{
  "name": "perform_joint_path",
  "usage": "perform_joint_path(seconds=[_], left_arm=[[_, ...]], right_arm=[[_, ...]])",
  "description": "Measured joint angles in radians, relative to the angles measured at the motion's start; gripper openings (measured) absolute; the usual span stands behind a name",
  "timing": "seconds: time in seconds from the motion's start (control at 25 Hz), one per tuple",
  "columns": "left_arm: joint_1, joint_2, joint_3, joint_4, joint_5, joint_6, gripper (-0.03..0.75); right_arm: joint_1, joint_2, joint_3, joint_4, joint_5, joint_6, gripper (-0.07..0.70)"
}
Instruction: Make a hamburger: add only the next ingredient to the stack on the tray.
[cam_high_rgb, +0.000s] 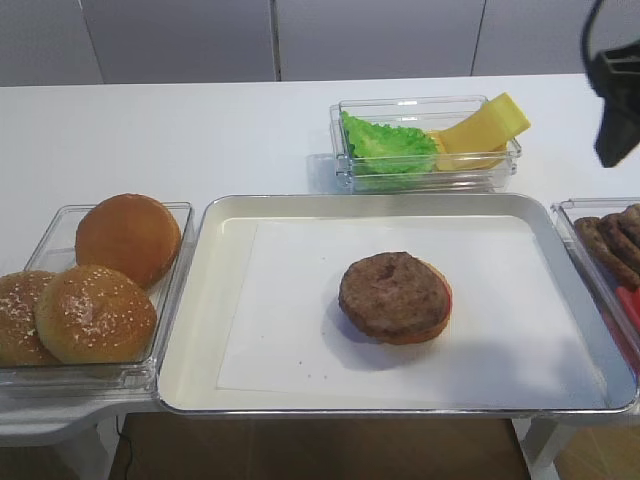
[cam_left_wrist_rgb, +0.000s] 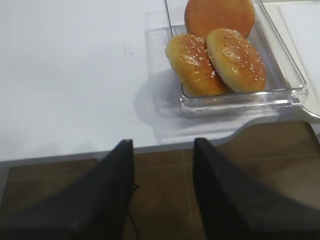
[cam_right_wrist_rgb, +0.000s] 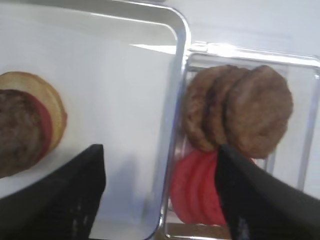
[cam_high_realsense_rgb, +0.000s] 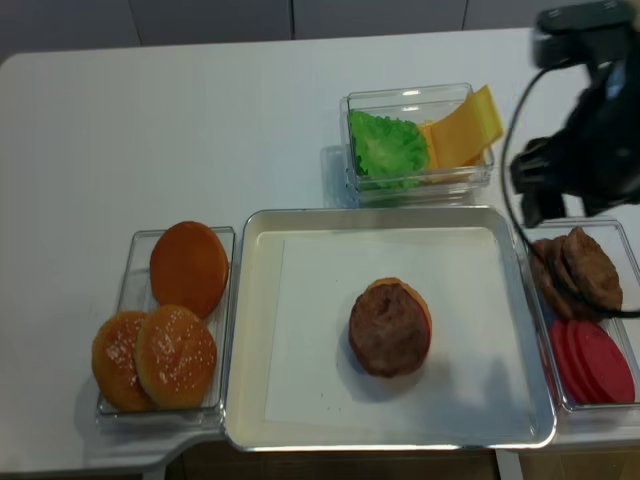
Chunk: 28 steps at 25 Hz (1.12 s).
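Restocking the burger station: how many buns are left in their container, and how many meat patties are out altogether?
Buns in the left container: 3
Patties in the right container: 3
Patty on the stack: 1
Total: 7

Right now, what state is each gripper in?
Left gripper: open, empty, over the table edge near the buns.
Right gripper: open, empty, above the tray edge beside the spare patties.

Right arm (cam_high_realsense_rgb: 590, 140) raised at the far right, wrist bent downward, right gripper (cam_right_wrist_rgb: 160, 195) empty with jaws spread wide. Left gripper (cam_left_wrist_rgb: 162, 195) low at the near edge, pointing forward, jaws parted, nothing between the dark fingers (cam_left_wrist_rgb: 100, 200).
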Motion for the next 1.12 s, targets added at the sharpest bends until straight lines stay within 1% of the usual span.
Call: perform_joint_path(seconds=[0.08,0.2,0.4,0.6,0.88,1.12], left_arm=[[0.000,0.000,0.000,0.000,0.000,0.000,0.299],[0.000,0.000,0.000,0.000,0.000,0.000,0.299],[0.000,0.000,0.000,0.000,0.000,0.000,0.299],[0.000,0.000,0.000,0.000,0.000,0.000,0.299],[0.000,0.000,0.000,0.000,0.000,0.000,0.299],[0.000,0.000,0.000,0.000,0.000,0.000,0.299]], right_arm=[[-0.051,-0.059,0.047,0.006,0.004,-0.006,0.512],[-0.090,-0.160,0.137,0.016,0.004,-0.014,0.512],[-0.096,-0.355,0.278,0.055,0.007,-0.017,0.512],[-0.096,-0.570,0.393,0.093,0.034,-0.019,0.512],[-0.096,-0.879,0.479,0.095,0.050,-0.027,0.512],[-0.096,-1.086,0.521,0.102,0.058,-0.091,0.512]])
